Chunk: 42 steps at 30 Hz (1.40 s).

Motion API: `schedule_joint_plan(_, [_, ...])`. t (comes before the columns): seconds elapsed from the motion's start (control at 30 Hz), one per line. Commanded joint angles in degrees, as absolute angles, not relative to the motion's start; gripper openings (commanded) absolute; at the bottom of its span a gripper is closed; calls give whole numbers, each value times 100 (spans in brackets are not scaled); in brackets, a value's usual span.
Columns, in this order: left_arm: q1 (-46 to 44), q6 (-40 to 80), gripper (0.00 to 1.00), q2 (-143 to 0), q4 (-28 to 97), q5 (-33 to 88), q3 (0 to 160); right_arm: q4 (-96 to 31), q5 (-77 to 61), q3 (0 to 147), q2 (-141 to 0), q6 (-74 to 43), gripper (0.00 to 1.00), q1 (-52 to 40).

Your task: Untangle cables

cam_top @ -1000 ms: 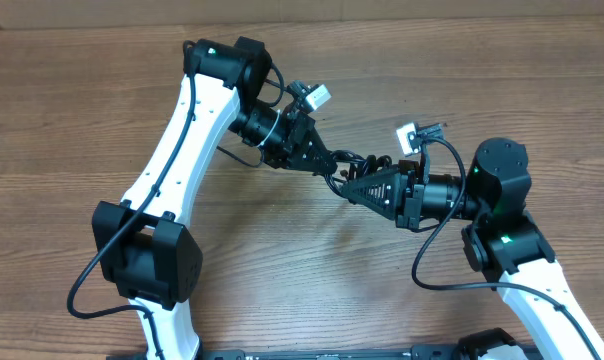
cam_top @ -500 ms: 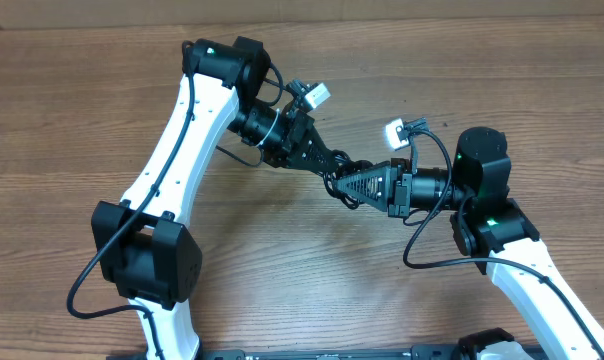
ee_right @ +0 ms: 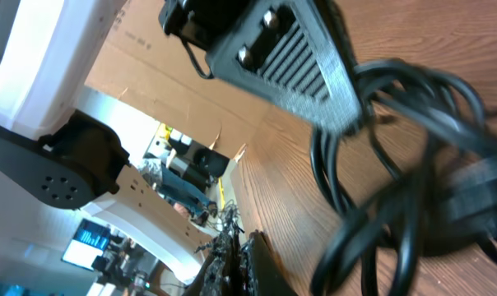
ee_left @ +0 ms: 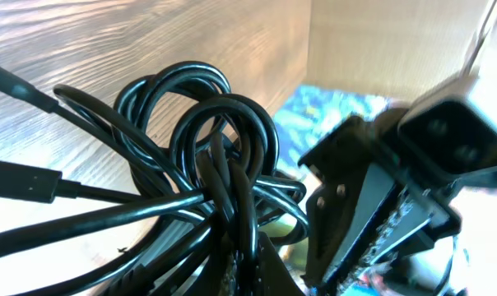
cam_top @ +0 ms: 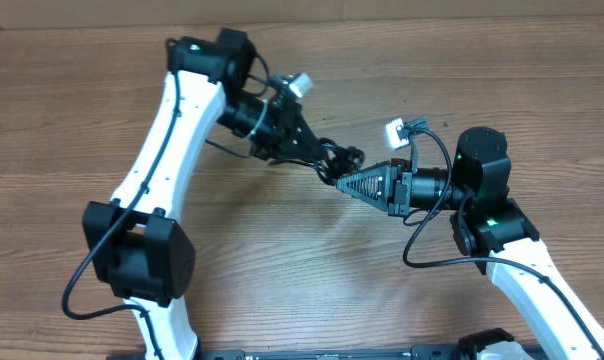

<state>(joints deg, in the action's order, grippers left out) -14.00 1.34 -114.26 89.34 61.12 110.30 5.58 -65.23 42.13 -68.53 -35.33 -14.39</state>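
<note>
The left gripper (cam_top: 322, 166) is clenched on the cables (cam_top: 339, 158). In its wrist view the black strands gather into one tight neck and run down between its fingers at the bottom edge of the picture. Above that neck the cords fan out into several overlapping loops, wound through one another. A straight plug (ee_left: 22, 182) sticks out to the left of the knot, clear of the loops. The right gripper (cam_top: 344, 183) is shut as well, and its narrow tip presses into the lower side of the same tangle. In its wrist view the strands cross close in front of the lens and curl back in wide, blurred bends, but they pass beside its shut fingers, which hold no strand. The two tips sit almost nose to nose, the left coming in from the upper left and the right from the right, with the small bundle between them. The bundle is held near the middle of the wooden table (cam_top: 82, 120). It is well clear of the wood. Each arm reaches back from there — the left bends up and round to its base at the near left, the right to its base at the near right.
</note>
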Motion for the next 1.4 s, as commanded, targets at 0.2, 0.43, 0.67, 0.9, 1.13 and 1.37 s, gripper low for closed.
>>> schedule_joint_plan(0.2, [-703,2930,5,-11419,8927,6154,11170,582,-5996,4335,-6860,-4075,4,-1463])
schedule_joint_plan(0.43, [-617,4569,4,-11419,8903,6154,11170,-54,-5214,4335,-6860,-4268,4,-1463])
schedule_joint_plan(0.67, [-674,5583,4,-11419,8228,6154,11170,-132,-4792,4335,-6860,-4375,4,-1542])
schedule_joint_plan(0.9, [-808,6731,4,-11419,8187,6154,11170,-305,-3782,4335,-6871,-4823,23,-1962])
schedule_joint_plan(1.13, [-895,7253,4,-11419,8184,6582,11170,-325,-3181,4335,-6886,-4825,55,-2534])
schedule_joint_plan(1.37, [-1050,7913,4,-11419,8182,6606,11170,-322,-2757,4335,-6893,-4995,55,-2842])
